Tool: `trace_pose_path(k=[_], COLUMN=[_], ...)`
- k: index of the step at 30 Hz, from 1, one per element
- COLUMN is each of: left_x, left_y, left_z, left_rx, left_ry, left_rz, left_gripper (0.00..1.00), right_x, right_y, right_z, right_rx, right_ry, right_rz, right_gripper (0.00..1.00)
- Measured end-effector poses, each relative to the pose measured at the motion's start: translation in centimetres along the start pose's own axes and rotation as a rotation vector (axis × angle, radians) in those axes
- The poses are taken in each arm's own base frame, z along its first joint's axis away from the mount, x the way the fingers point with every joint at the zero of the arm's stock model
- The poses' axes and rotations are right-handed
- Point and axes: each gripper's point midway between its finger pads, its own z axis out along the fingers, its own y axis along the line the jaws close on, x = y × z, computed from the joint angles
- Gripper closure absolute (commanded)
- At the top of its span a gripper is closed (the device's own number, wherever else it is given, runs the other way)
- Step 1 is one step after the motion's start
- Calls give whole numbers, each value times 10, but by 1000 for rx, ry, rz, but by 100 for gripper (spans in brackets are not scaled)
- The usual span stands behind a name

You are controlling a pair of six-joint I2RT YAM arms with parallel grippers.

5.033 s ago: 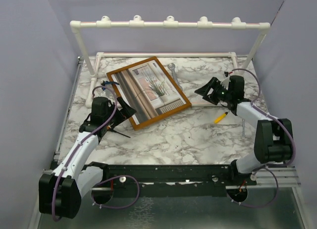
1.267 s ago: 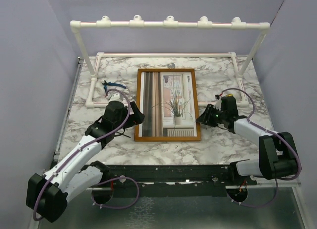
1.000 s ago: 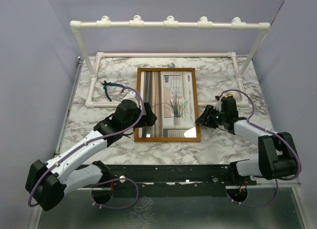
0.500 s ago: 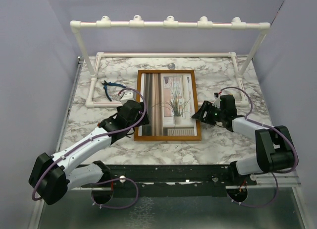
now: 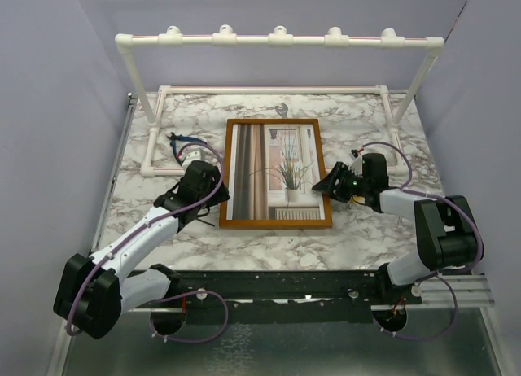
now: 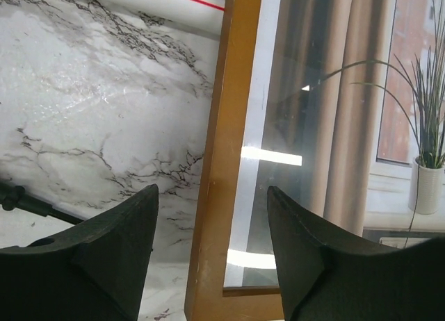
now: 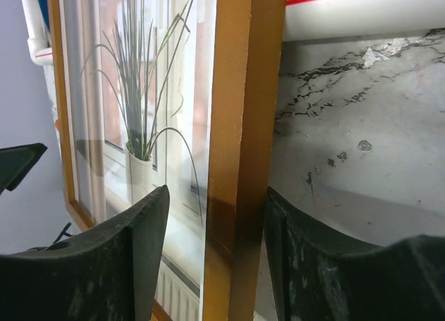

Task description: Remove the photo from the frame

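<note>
The frame (image 5: 225, 181) lies glass-up in the middle of the table, its long sides running away from me. The photo (image 5: 273, 172) of curtains and a potted plant sits inside it behind the glass. My left gripper (image 5: 215, 186) is open and straddles the frame's left border (image 6: 217, 196), with a gap on each side. My right gripper (image 5: 324, 185) is open across the right border (image 7: 240, 196). One of its fingers (image 7: 132, 265) is over the glass, and the other finger (image 7: 313, 265) is close against the outer edge.
A white pipe rack (image 5: 277, 40) stands along the back, with its base rails (image 5: 269, 89) on the table around the far half. Blue-handled pliers (image 5: 184, 142) lie left of the frame. A small metal tool (image 5: 281, 109) lies just beyond its top edge.
The frame, slanted five seconds ago, now lies square. Within the last second my left gripper pulled back to the frame's left border. The right gripper slid onto the right border.
</note>
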Motion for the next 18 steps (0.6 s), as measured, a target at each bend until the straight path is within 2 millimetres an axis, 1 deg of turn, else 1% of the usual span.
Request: trace_pose_path(k=[3,5,7,11,13,14,18], left_x=[4,7,10,22,27,30,28], left_y=[4,5,5,8,9,11,8], left_z=[3,6,9,16,18,20,20], left_rx=[9,23,30,25,23,19,28], left_ry=[23,38,54,99,118,127,121], left_rz=[-16,-28,-37,-35,-33,-34,-36], left_gripper=[41,46,48,50,51,51,51], right_x=[1,1,2,3,3,3,3], right_y=[6,7,9,13,14,14,16], right_z=[-1,-2,-2,-3,-4,-4,-5], right_rx=[-28,-39,-47,-65,-68,-69,-67], right_ry=[10,16,21,30,35,36,48], right_rz=[23,41,56,77,88,88,94], right_gripper=[50,56,63,78,82,82,90])
